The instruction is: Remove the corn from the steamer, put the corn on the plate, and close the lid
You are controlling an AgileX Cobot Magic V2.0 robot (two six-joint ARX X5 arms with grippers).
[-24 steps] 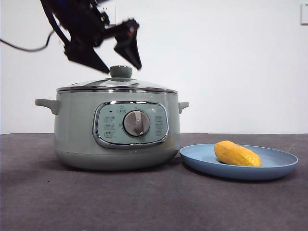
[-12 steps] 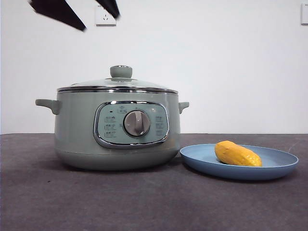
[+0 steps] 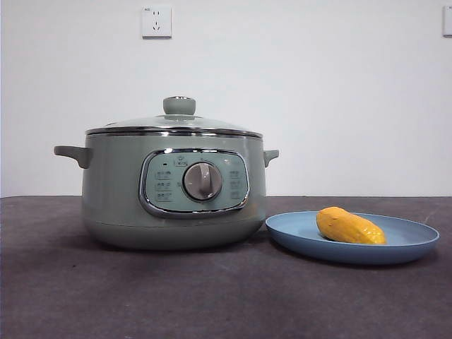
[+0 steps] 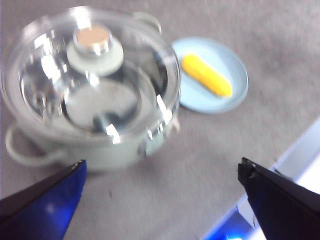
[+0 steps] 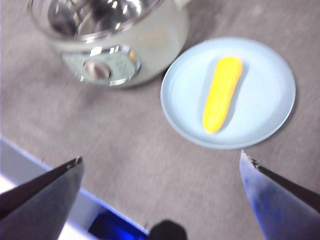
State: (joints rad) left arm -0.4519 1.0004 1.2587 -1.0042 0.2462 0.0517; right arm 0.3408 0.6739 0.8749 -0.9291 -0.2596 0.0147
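Note:
The sage-green steamer (image 3: 173, 191) stands on the table with the lid (image 3: 174, 124) seated on its rim, knob on top. The corn (image 3: 349, 226) lies on the light blue plate (image 3: 417, 248) just right of the steamer. Both arms are out of the front view. My left gripper (image 4: 160, 172) is open and empty, high above the table, looking down on the lidded steamer (image 4: 90, 90) and the plate (image 4: 237, 92) with the corn (image 4: 206, 75). My right gripper (image 5: 160, 167) is open and empty, high above the plate (image 5: 265, 105) and corn (image 5: 222, 94), with the steamer (image 5: 115, 45) beside them.
A dark grey mat (image 3: 212, 296) covers the table. The table's pale front edge (image 5: 60, 210) shows in the right wrist view. A white wall with a socket (image 3: 156, 21) stands behind.
The open gripper above the lid's knob rose to the upper left and has left the front view. The lid, steamer, plate and corn have stayed put.

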